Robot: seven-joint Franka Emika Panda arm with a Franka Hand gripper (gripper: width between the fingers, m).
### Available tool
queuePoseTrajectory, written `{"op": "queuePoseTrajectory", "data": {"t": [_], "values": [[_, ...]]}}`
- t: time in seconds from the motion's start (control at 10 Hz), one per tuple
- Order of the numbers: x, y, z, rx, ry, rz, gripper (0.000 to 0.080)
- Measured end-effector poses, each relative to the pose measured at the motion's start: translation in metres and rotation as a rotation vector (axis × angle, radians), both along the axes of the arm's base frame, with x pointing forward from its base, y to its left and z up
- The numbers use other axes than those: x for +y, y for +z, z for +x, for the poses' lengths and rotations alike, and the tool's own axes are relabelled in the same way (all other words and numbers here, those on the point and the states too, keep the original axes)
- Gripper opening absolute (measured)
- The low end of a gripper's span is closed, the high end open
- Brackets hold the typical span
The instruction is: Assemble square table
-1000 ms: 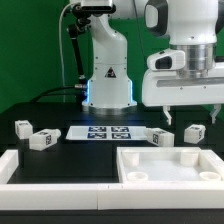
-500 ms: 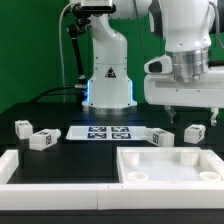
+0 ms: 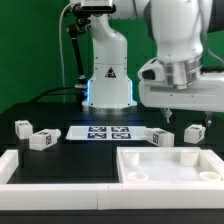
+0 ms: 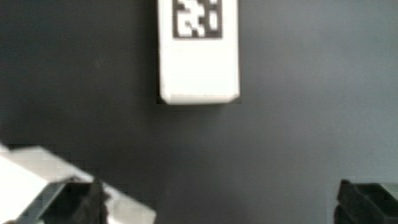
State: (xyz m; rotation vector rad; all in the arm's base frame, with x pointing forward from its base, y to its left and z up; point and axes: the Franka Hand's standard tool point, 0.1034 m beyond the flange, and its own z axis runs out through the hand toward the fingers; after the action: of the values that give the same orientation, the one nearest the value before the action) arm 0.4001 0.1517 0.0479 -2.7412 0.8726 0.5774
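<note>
The square table top [image 3: 170, 166] lies rim up at the front of the exterior view's right. Four short white legs lie on the black table: two on the left [image 3: 22, 127] [image 3: 40, 140] and two on the right [image 3: 163, 137] [image 3: 195, 133]. My gripper [image 3: 190, 113] hangs open and empty above the two right legs, clear of them. In the wrist view one leg [image 4: 199, 50] with a tag lies ahead of the open gripper [image 4: 217, 205]. A white corner [image 4: 32, 172] shows beside one fingertip [image 4: 63, 205]; I cannot tell which part it belongs to.
The marker board [image 3: 105, 132] lies flat in front of the robot base [image 3: 108, 85]. A long low white rail [image 3: 50, 166] runs along the front left, next to the table top. A green backdrop stands behind.
The wrist has swung a little toward the exterior view's left and turned; the hand has shifted slightly with it. The gripper stays open. No part has moved.
</note>
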Motion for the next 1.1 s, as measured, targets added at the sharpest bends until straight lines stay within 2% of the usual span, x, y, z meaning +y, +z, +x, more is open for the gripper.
{"op": "queuePoseTrajectory", "data": {"t": [0.1, 0.2, 0.3, 0.4, 0.6, 0.7, 1.0, 1.1], "values": [[0.0, 0.0, 0.003, 0.059, -0.012, 0.042, 0.0649], [0.004, 0.0, 0.003, 0.087, -0.001, 0.06, 0.0649], [0.002, -0.001, -0.002, 0.151, 0.02, 0.1, 0.0649], [-0.002, -0.004, 0.001, 0.181, 0.008, 0.114, 0.0649], [0.001, -0.011, -0.009, 0.321, 0.002, 0.2, 0.0649], [0.002, -0.014, -0.01, 0.337, 0.002, 0.206, 0.0649], [0.003, -0.014, -0.01, 0.333, 0.004, 0.204, 0.0649], [0.013, -0.02, -0.021, 0.355, -0.02, 0.205, 0.0649]]}}
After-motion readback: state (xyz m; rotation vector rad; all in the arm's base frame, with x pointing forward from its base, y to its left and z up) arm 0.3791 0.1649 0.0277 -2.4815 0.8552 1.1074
